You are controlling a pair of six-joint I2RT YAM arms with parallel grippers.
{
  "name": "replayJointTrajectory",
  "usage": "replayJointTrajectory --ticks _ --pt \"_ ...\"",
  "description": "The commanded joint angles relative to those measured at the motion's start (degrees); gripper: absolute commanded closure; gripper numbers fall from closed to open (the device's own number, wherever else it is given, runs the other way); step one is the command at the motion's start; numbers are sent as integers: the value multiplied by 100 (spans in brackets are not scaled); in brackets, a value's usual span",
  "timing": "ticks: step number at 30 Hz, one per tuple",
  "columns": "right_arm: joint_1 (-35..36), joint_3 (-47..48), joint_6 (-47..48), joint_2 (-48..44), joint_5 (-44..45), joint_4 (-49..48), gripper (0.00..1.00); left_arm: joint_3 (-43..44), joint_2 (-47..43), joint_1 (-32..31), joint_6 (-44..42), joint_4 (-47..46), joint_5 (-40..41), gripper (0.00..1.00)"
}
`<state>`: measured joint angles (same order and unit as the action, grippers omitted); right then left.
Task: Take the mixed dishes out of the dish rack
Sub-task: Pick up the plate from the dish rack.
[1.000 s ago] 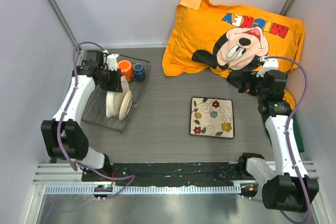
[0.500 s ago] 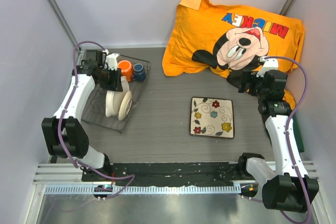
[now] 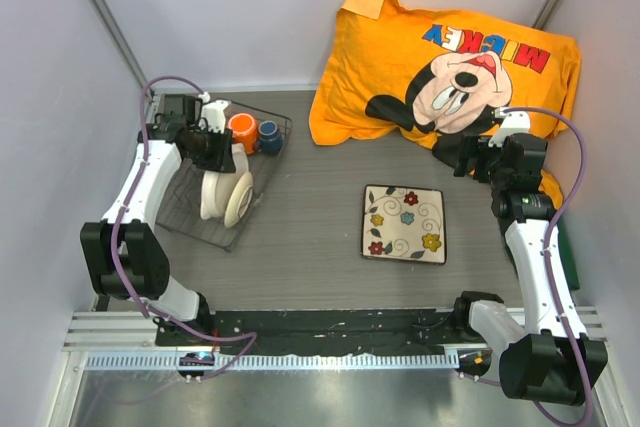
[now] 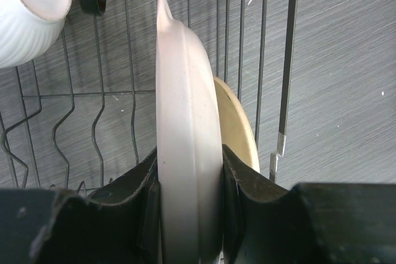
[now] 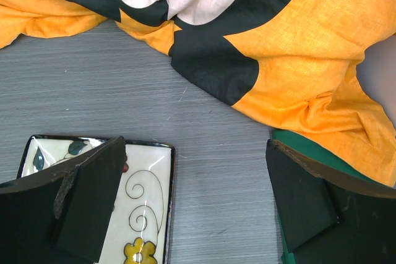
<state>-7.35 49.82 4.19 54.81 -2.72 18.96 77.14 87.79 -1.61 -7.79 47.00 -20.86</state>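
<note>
A square white plate with coloured flowers and swirls lies flat on the grey table, with the right gripper spread wide and empty over its far edge. The left gripper clamps a white dish standing on edge in the dark wire-grid dish rack. An orange mug sits beyond.

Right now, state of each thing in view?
left gripper: shut on the white dish
white dish: on edge in the dish rack, clamped at its rim
cream round bowl: on edge in the rack, beside the white dish
small white bowl: in the rack, untouched
orange mug: in the rack, far end
dark-blue cup: in the rack, beside the mug
square plate: flat on the table, out of the rack
right gripper: open, empty, above the table by the plate
</note>
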Motion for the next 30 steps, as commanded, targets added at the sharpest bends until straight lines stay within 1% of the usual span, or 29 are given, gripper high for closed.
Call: replayJointTrajectory --ticks 1,3,14,25,30 --pt "-20 194 47 13 -53 -59 0 451 -289 -42 -391 -692 -59 100" --pt "-20 186 47 12 -53 -68 0 389 -289 -33 -197 -807 179 100" --pt "-29 194 56 13 -44 -59 1 521 308 -42 1112 -938 354 100" --pt "-20 194 65 30 -27 -59 1 416 458 -6 2132 -1579 1031 100" --pt "-29 194 65 30 -9 -68 0 416 564 143 2405 -1721 1198 100"
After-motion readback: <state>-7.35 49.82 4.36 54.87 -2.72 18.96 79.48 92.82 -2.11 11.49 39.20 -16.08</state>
